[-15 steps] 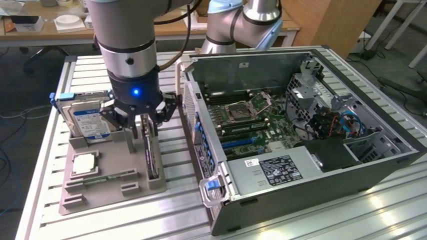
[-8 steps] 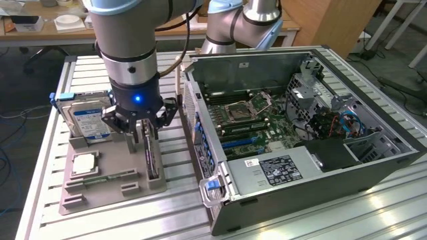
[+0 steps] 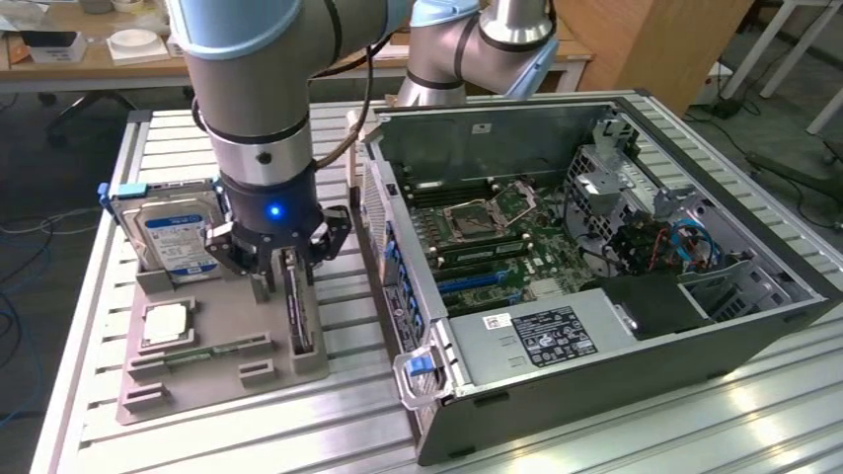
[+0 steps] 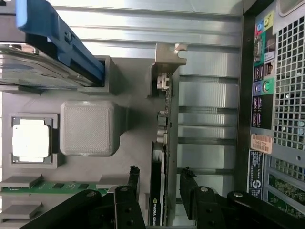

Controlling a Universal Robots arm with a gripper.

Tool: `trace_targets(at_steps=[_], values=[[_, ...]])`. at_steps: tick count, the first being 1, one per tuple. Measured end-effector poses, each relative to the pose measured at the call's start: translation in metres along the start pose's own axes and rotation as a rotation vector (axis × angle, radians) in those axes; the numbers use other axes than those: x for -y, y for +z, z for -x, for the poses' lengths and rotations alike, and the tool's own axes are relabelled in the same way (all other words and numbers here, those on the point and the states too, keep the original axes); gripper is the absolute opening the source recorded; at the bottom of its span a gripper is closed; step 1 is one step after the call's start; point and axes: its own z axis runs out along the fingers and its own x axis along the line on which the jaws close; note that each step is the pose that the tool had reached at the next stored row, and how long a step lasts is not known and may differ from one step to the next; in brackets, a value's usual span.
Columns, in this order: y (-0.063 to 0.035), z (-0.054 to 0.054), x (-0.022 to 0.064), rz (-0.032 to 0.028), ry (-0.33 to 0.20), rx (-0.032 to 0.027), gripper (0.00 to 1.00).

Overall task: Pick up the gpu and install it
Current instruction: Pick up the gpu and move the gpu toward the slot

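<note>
- The gripper [image 3: 282, 265] hangs low over the gray tray [image 3: 197, 383], pointing straight down.
- Its black fingers [image 4: 134, 177] are part open. One finger is on each side of the gpu [image 4: 167, 109], with a small gap showing on both sides. It has hold of nothing.
- The gpu [image 3: 302, 318] stands on its thin edge in a slot of the tray, on the side nearest the computer. Its silver end is the end away from the gripper.
- In the tray [image 4: 133, 95], a square silver chip [image 3: 168, 324] lies flat in its own spot.
- A green memory stick [image 3: 217, 348] lies just beside the chip.
- A silver hard drive [image 3: 178, 237] with a blue label stands at the far end of the tray.
- The open computer case [image 3: 633, 367] lies on the metal table [image 3: 658, 439], to the exterior view's right of the tray.
</note>
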Motion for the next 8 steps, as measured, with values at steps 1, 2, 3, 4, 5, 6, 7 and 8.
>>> trace_targets(at_steps=[1,2,3,4,5,6,7,8], values=[[0.0018,0.0,0.0004,0.0,0.0,0.0,0.47],[0.0036,0.0,0.0006,0.0,0.0,0.0001,0.47],[0.0055,0.0,0.0008,0.0,0.0,0.0001,0.47],[0.0073,0.0,0.0009,0.0,0.0,0.0,0.47],[0.0091,0.0,0.0011,0.0001,0.0,0.0001,0.47],[0.0109,0.0,0.0013,0.0001,0.0,0.0001,0.47],[0.0127,0.0,0.0015,0.0001,0.0,0.0,0.47],[0.0144,0.0,0.0019,0.0001,0.0,0.0,0.47]])
